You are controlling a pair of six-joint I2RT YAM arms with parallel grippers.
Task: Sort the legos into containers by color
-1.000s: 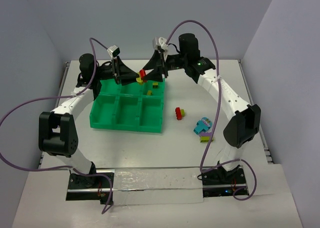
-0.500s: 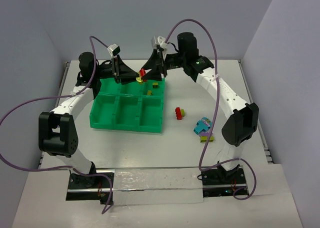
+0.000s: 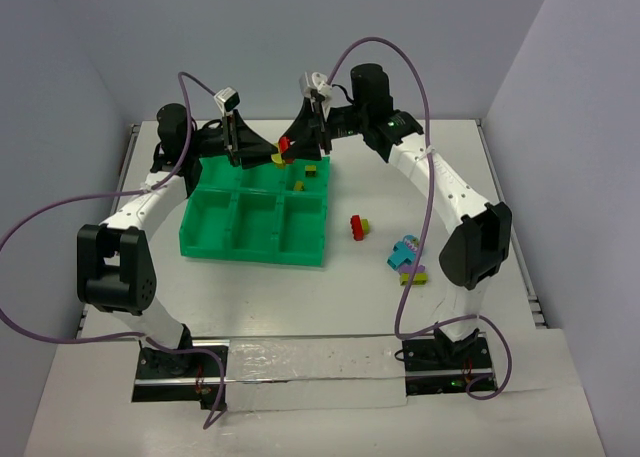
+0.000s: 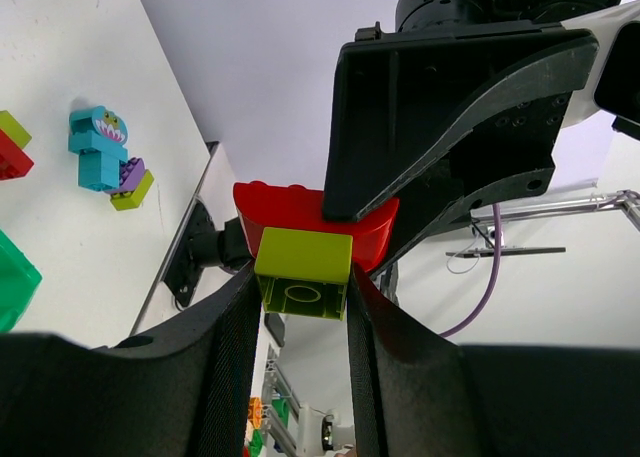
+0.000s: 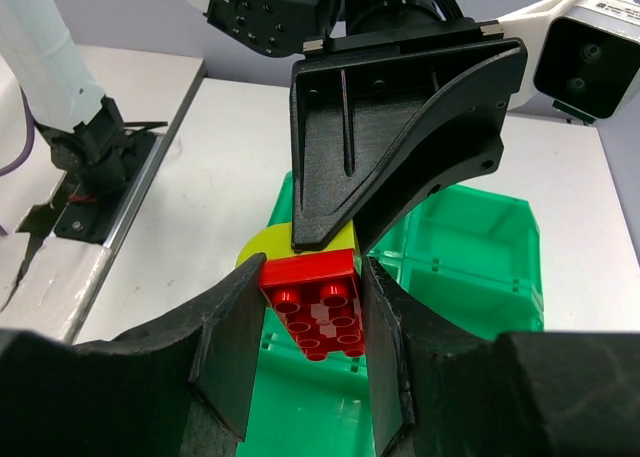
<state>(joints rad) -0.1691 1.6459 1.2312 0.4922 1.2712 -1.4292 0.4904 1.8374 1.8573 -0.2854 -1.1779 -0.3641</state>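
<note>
Left gripper (image 4: 303, 279) is clamping a small yellow-green studded plastic brick (image 4: 303, 260) between its black fingers (image 4: 232, 327). Right gripper (image 5: 316, 307) is gripping a small red studded plastic brick (image 5: 322, 299) in the same way, jaws closed on its sides. Both arms are reaching over the far row of the bright green six-compartment plastic tray (image 3: 250, 254), fingertips facing each other. The red and yellow-green bricks are meeting face to face in the air above that row; whether they are locked together or only touching is not resolvable from either wrist view.

White table (image 3: 300, 307) is carrying the tray left of centre. Right of the tray, well apart from it, a cyan block figure with a toothy face (image 3: 406, 251) is lying with purple and yellow-green bricks attached at its near end. Between that figure and the tray, a red brick joined to a yellow-green one (image 3: 357, 226) is lying on the table. Two small yellowish pieces (image 3: 299, 185) are sitting in the far right compartment.
</note>
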